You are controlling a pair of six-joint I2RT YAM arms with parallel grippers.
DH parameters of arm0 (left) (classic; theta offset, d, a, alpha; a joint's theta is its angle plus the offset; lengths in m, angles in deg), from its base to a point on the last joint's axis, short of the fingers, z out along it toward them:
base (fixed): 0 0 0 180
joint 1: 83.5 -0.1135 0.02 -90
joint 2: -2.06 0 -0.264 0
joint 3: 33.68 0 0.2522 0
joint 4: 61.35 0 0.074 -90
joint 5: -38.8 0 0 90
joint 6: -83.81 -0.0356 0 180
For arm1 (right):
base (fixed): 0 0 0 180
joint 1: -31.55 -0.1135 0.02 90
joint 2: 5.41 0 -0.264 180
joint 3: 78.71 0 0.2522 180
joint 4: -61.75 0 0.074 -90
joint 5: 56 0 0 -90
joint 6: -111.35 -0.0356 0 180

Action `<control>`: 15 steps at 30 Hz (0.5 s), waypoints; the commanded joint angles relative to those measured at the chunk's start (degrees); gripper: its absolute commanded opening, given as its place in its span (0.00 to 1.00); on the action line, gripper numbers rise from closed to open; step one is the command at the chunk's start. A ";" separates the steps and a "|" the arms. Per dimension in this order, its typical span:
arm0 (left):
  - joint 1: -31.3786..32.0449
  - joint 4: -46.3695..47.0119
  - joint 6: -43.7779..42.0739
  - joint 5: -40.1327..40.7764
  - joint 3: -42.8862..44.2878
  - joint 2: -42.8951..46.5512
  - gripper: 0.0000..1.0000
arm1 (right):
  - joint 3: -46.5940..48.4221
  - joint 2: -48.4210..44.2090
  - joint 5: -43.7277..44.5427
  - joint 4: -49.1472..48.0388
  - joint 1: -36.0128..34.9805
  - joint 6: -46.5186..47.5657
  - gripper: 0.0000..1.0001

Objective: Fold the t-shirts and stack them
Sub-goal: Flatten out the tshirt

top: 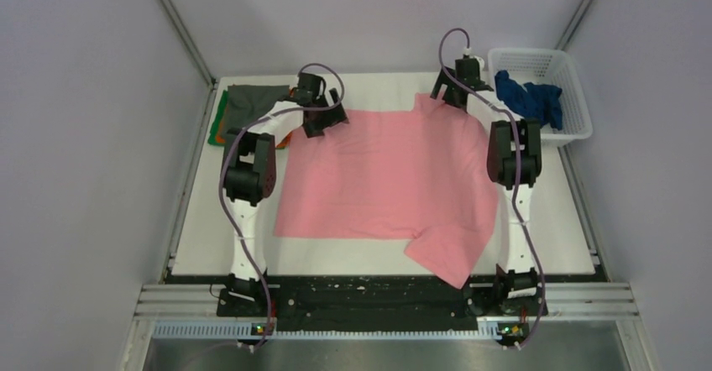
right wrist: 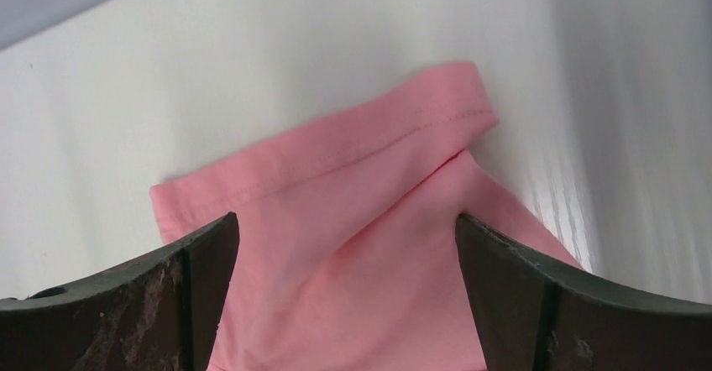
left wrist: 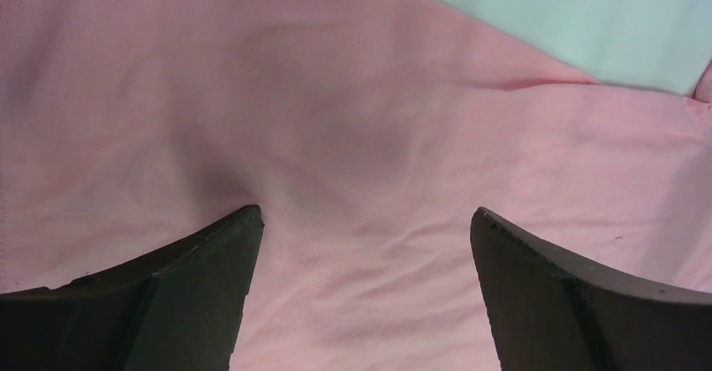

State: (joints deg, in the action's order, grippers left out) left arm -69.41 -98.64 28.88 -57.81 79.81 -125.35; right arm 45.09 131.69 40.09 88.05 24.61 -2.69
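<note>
white table holds the pink t-shirt, left gripper and right gripper gaping above its far edge.

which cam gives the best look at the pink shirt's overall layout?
Top external: the whole pink t-shirt shows, spread flat except a flap at its near right corner. Left wrist shows only wrinkled cloth, right wrist only one hemmed end.
</note>
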 commanded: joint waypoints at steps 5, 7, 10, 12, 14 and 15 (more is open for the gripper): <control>-1.08 -4.96 -0.07 0.01 1.62 6.43 0.99 | 10.06 -2.72 0.61 11.78 0.56 4.23 0.99; -0.95 -3.48 0.63 1.03 -3.97 13.13 0.99 | 3.54 -10.32 2.24 11.23 -0.02 4.80 0.99; -0.24 -2.36 1.72 3.61 -15.32 24.52 0.99 | -12.02 -24.35 4.34 8.28 -1.84 5.22 0.99; 0.48 -4.52 3.02 6.95 -22.76 31.61 0.99 | -23.63 -33.85 4.29 7.39 -3.12 4.74 0.99; 0.93 -8.61 5.55 10.10 -30.25 38.44 0.99 | -35.35 -42.89 3.81 6.44 -4.46 4.24 0.99; 1.16 -10.34 6.75 11.18 -33.86 41.74 0.99 | -41.00 -47.33 4.19 5.82 -4.90 3.54 0.99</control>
State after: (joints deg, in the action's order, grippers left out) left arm -69.37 -102.94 31.22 -53.22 56.46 -96.61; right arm 18.97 101.68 42.93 96.40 22.56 1.18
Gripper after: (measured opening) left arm 0.987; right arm 0.987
